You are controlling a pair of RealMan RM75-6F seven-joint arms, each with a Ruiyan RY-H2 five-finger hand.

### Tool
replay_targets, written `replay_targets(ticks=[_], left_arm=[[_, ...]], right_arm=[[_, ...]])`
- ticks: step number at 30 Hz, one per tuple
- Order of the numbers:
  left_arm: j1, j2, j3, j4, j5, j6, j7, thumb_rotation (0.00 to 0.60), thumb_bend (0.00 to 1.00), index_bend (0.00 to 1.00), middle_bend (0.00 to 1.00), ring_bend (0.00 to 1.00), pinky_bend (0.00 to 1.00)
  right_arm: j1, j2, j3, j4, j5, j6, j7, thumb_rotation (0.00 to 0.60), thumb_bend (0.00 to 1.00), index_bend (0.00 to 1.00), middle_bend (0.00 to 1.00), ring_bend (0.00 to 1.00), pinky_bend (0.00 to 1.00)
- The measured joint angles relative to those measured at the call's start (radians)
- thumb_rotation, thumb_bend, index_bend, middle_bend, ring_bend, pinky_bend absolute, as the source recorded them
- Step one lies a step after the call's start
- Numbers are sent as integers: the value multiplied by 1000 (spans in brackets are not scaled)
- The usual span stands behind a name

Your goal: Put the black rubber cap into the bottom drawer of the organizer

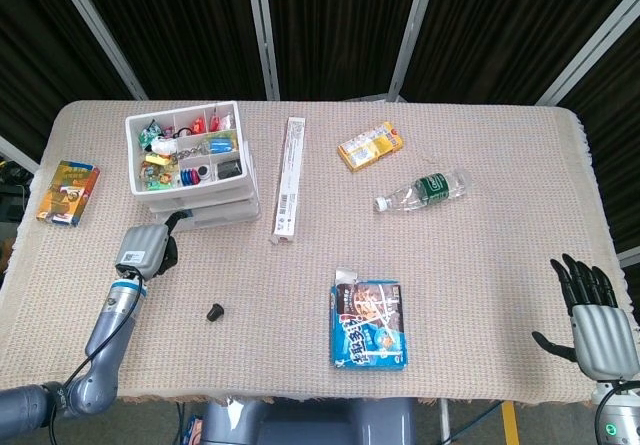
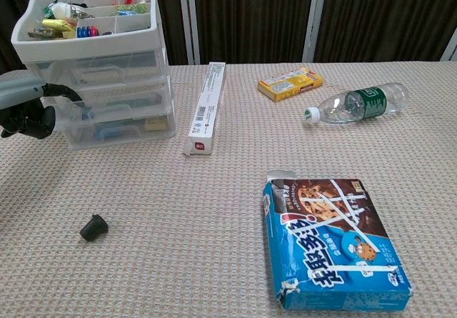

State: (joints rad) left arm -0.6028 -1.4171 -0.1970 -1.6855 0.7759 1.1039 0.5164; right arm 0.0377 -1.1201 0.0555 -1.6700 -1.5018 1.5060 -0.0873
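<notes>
The black rubber cap (image 1: 214,312) (image 2: 93,227) lies alone on the cloth, in front of the organizer. The clear three-drawer organizer (image 1: 192,170) (image 2: 100,68) stands at the back left, its bottom drawer (image 2: 120,129) pushed in. My left hand (image 1: 146,249) (image 2: 26,111) hovers at the organizer's front left corner, fingers curled in and holding nothing. One finger (image 2: 66,91) reaches out and bends down against the drawer fronts; whether it touches them I cannot tell. My right hand (image 1: 594,312) stays at the front right table edge, fingers spread and empty.
A long white box (image 1: 287,179) lies right of the organizer. A blue cookie box (image 1: 369,323) (image 2: 333,242), a water bottle (image 1: 424,189) and a yellow packet (image 1: 371,145) lie further right. A small colourful box (image 1: 68,191) sits near the left edge.
</notes>
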Motion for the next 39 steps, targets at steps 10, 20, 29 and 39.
replay_targets(ticks=[10, 20, 29, 39], left_arm=[[9, 4, -4, -36, 13, 14, -51, 600, 1000, 437, 974, 885, 777], [35, 36, 58, -110, 79, 21, -63, 600, 1000, 434, 974, 886, 777], [64, 52, 102, -155, 144, 38, -80, 600, 989, 405, 972, 884, 778], [87, 71, 131, -163, 222, 64, -96, 600, 161, 113, 893, 818, 762]], right_arm=[[0, 0, 1, 0, 0, 1, 0, 600, 15, 48, 0, 0, 0], [0, 0, 1, 2, 0, 1, 1, 600, 14, 48, 0, 0, 0], [0, 0, 2, 1, 1, 2, 1, 600, 14, 48, 0, 0, 0], [0, -1, 2, 1, 0, 3, 1, 600, 14, 48, 0, 0, 0]])
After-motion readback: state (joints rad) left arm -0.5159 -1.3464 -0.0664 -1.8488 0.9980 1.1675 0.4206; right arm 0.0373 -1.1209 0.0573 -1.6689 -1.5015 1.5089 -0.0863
